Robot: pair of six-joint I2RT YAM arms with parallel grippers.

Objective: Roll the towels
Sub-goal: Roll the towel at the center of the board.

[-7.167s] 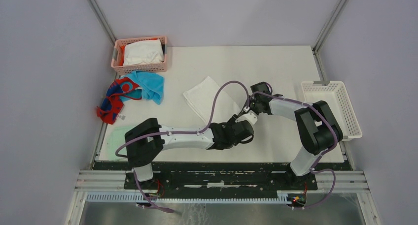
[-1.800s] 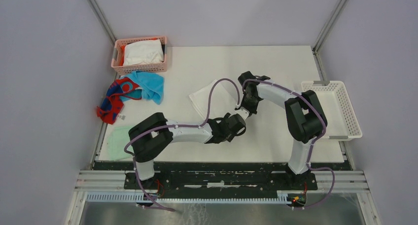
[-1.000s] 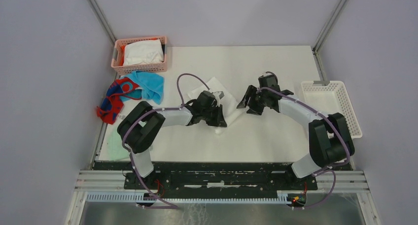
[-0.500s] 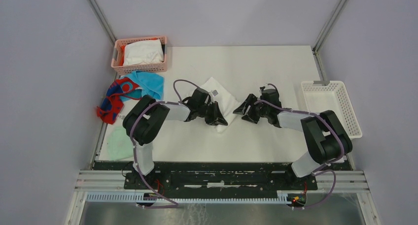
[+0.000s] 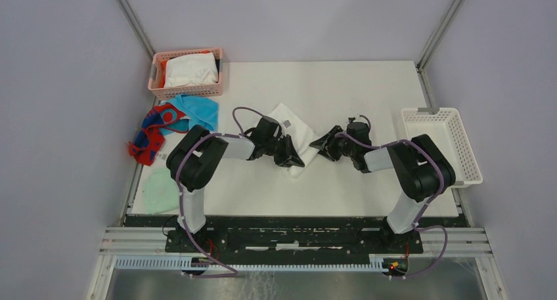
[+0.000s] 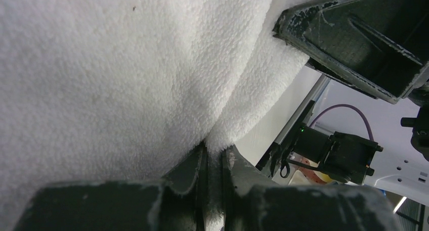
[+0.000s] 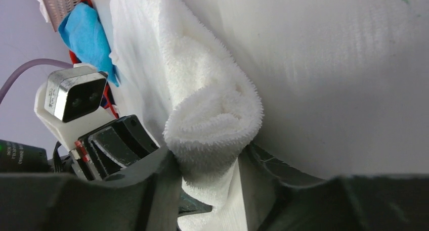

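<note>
A white towel (image 5: 293, 125) lies mid-table, part folded, its near edge rolled into a thick lip (image 7: 215, 120). My left gripper (image 5: 289, 155) is shut on a fold of it; the wrist view has a thin ridge of white cloth (image 6: 167, 84) pinched between the jaws at the left gripper (image 6: 213, 157). My right gripper (image 5: 324, 144) comes from the right, and the rolled lip sits in the right gripper (image 7: 210, 165), both fingers pressed against it. A turquoise towel (image 5: 198, 111) and a red and dark-blue towel (image 5: 151, 134) lie heaped at the table's left edge.
A pink basket (image 5: 157, 83) with a white cloth stands at the back left. At the right edge sits a white basket (image 5: 441, 146). A mint-green cloth (image 5: 157, 190) lies at the near left. Both arms meet closely at the towel.
My right gripper has shifted slightly back, onto the towel's rolled edge, and its jaws are narrowing round it. The left gripper has closed on the towel, shifting slightly lower.
</note>
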